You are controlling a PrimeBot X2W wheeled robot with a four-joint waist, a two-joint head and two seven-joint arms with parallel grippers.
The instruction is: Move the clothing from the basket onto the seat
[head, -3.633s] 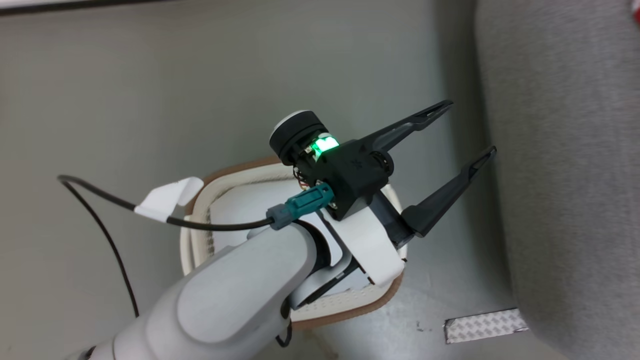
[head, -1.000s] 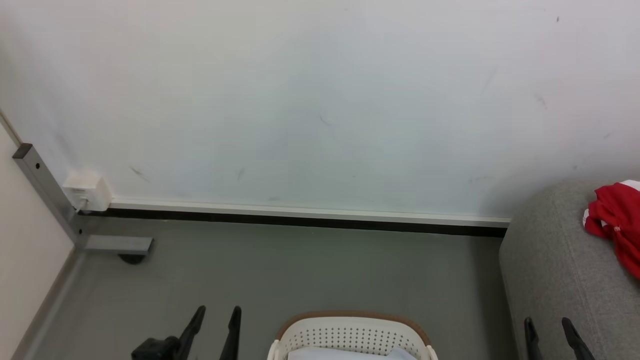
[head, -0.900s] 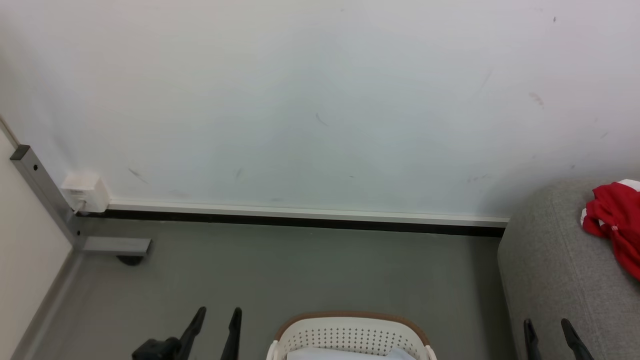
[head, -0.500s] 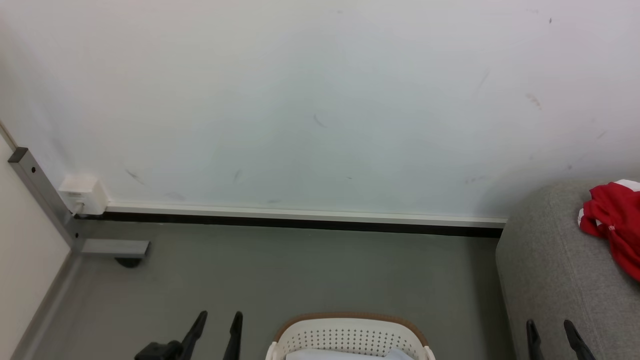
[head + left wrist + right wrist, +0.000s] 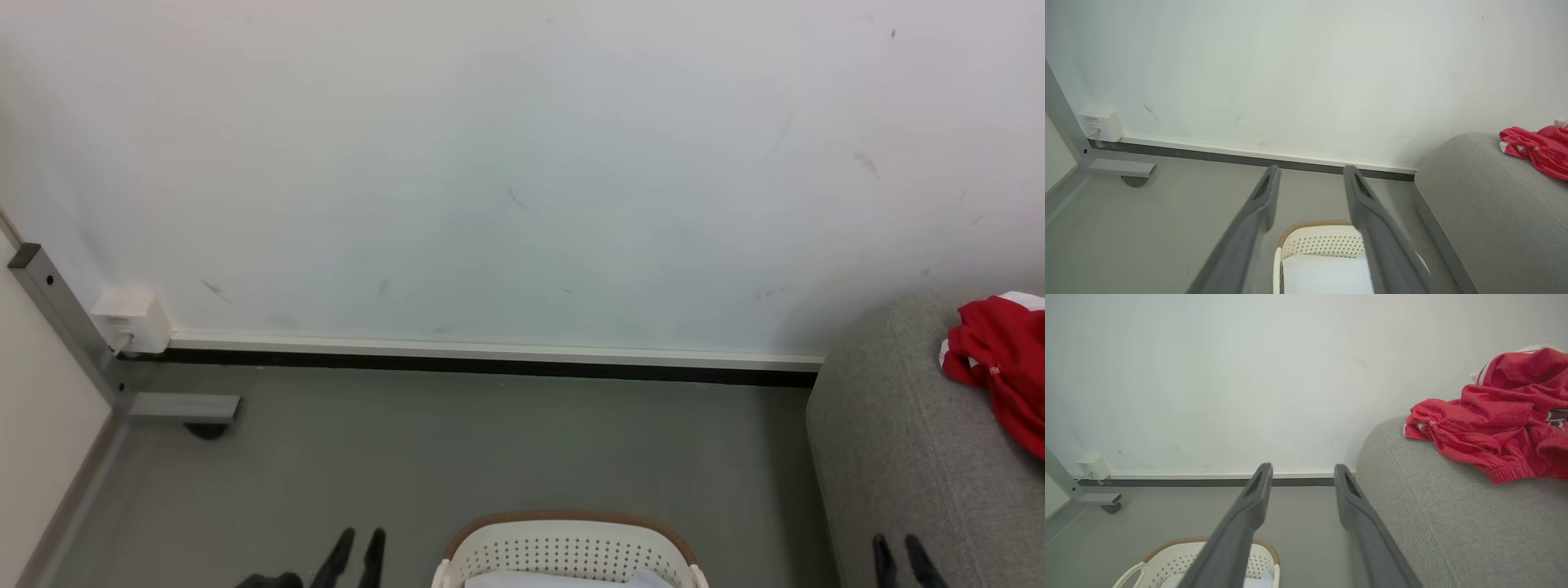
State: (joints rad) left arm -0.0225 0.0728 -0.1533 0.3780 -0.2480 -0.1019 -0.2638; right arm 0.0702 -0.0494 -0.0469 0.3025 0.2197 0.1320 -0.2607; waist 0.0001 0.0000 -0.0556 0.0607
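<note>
Now my left gripper (image 5: pixel 1311 168) and right gripper (image 5: pixel 1300 467) hang empty, fingers apart, flanking the oval cream-white perforated plastic basket (image 5: pixel 1323 245). Red white-trimmed fabric clothing (image 5: pixel 1494 416) lies on the big grey woven seat (image 5: pixel 1453 522). The moving seems done, so next I'd check the basket.

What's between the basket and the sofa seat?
Just bare grey floor lies between the basket and the seat, with nothing on that strip. The head view shows the gap plainly.

Two grippers: left gripper (image 5: pixel 362 536), right gripper (image 5: pixel 896 541). One basket (image 5: pixel 571 545) between them. One seat (image 5: pixel 890 457) beside the right jaws, bearing one clothing heap (image 5: pixel 1000 359), garments uncountable. One wall box (image 5: pixel 131 318) beyond the left jaws.
</note>
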